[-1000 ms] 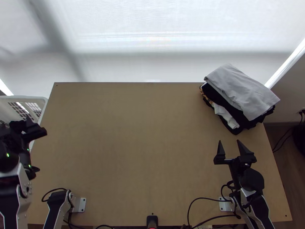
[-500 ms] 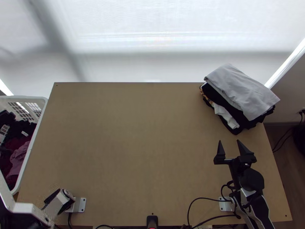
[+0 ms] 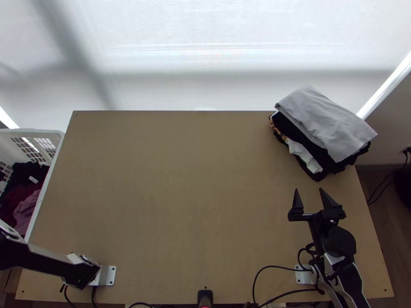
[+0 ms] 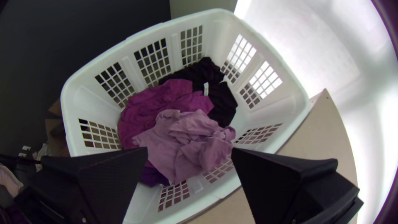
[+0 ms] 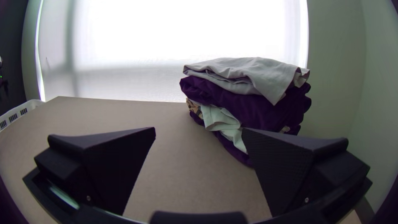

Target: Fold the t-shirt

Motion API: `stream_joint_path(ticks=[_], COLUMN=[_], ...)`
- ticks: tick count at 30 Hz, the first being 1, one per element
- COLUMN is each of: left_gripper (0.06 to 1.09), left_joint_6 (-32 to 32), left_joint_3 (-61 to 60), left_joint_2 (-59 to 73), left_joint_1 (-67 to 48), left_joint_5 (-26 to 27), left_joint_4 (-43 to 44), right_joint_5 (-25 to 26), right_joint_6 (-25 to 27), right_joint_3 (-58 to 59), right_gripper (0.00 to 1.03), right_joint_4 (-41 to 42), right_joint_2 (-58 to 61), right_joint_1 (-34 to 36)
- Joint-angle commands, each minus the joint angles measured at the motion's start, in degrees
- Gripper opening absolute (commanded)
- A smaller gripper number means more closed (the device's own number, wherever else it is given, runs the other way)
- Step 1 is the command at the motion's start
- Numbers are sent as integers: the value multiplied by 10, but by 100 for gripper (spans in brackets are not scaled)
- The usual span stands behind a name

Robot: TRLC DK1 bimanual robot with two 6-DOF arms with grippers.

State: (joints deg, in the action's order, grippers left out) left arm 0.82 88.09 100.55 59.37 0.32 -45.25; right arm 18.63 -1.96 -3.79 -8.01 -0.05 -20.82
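You have a pale pink garment [image 4: 178,132] lying bunched and creased in the one white basket [image 4: 103,60], partly over one magenta garment [image 4: 147,105]; whether it is the t-shirt, you can't tell. You also have one stack of folded clothes [image 3: 294,127] at the table's [image 3: 180,205] far right corner. Of your two grippers, the left gripper [image 4: 189,150] is spread wide over the basket, gripping nothing, and the right gripper [image 3: 309,190] stands wide apart near the stack, empty too
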Motion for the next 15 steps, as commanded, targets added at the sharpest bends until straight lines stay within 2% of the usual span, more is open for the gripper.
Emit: stream_joint_path(ticks=[1,11,14,15], left_gripper=[104,103,94,94], left_joint_6=[-4,43,43,43], left_joint_3=[55,131,164,177], left_joint_2=[89,268,318,335], left_joint_1=[22,35,35,35], left_joint_5=[5,4,4,4], left_joint_4=[-18,-6,-1,0], right_joint_5=[3,2,2,2], right_joint_6=[-11,-11,-11,-11], right_joint_3=[6,6,6,6], right_gripper=[98,98,98,98], right_joint_4=[-2,-2,-2,-2], right_joint_2=[-1,-1,0,-1], right_joint_1=[2,2,2,2])
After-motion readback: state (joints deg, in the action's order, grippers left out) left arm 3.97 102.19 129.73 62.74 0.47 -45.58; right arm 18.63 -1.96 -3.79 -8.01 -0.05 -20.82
